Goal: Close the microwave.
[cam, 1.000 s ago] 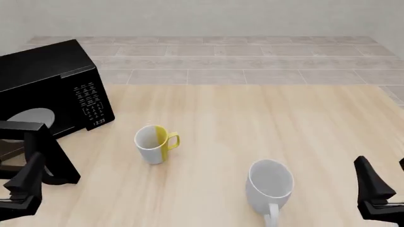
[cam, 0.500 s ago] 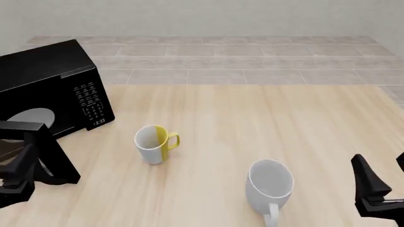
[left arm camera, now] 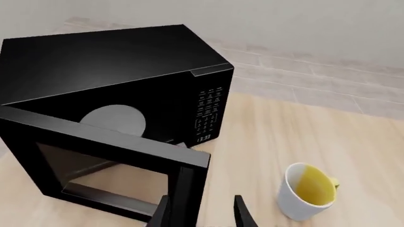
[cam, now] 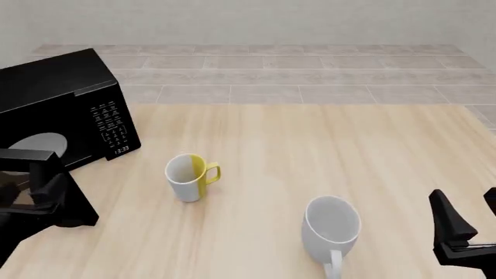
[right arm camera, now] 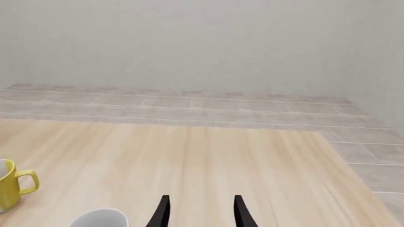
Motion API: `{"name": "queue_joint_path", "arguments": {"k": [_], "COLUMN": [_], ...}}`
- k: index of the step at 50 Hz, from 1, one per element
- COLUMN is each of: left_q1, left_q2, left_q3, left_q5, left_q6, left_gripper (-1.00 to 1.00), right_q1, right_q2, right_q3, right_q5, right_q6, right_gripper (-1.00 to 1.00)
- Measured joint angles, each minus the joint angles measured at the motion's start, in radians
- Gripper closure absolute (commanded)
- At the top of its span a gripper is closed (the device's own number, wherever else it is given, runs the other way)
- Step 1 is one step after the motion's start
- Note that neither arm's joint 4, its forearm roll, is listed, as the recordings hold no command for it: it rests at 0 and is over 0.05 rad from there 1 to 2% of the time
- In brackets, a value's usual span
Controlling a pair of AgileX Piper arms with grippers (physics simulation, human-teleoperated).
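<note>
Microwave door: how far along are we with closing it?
Nothing is done yet: the microwave door stands wide open, showing the turntable inside. In hand: the left gripper is open at the door's free edge. Left: swing the door shut. The right gripper is open and idle, away from it.

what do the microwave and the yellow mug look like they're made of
Microwave: glossy black casing, likely plastic or painted metal; its open door has a see-through pane, probably glass. Yellow mug: smooth white outside, yellow inside and handle, looks like glazed ceramic.
</note>
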Motion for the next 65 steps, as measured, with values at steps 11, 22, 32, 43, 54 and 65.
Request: {"name": "queue_joint_path", "arguments": {"k": [11,22,32,43,54,65], "left_q1": [0.006,0.015,0.023,0.026,0.035,0.054], "left_q2": [0.105,0.184,0.252,0.353,0.444,0.512], "left_q3": [0.016,0.022,0.016,0.007,0.001,-0.004], "left_q5": [-0.095,-0.163,-0.220,-0.300,-0.377,-0.453], "left_q6": [-0.019,-0.017,-0.015,-0.011,-0.013,-0.025], "left_gripper": [-1.00,-1.00,-1.00,-1.00,-1.00,-1.00], "right_q1": [0.004,0.011,0.024,0.035,0.043,0.046], "right_q2": [0.015,0.016,0.014,0.016,0.012,0.005], "right_q3": [0.002,0.002,0.000,-0.004,-0.004,-0.004], "right_q5": [-0.014,-0.013,-0.007,-0.005,0.000,0.007], "right_q6": [-0.001,-0.007,-0.014,-0.021,-0.025,-0.027], "right_gripper": [-1.00,-1.00,-1.00,-1.00,-1.00,-1.00]}}
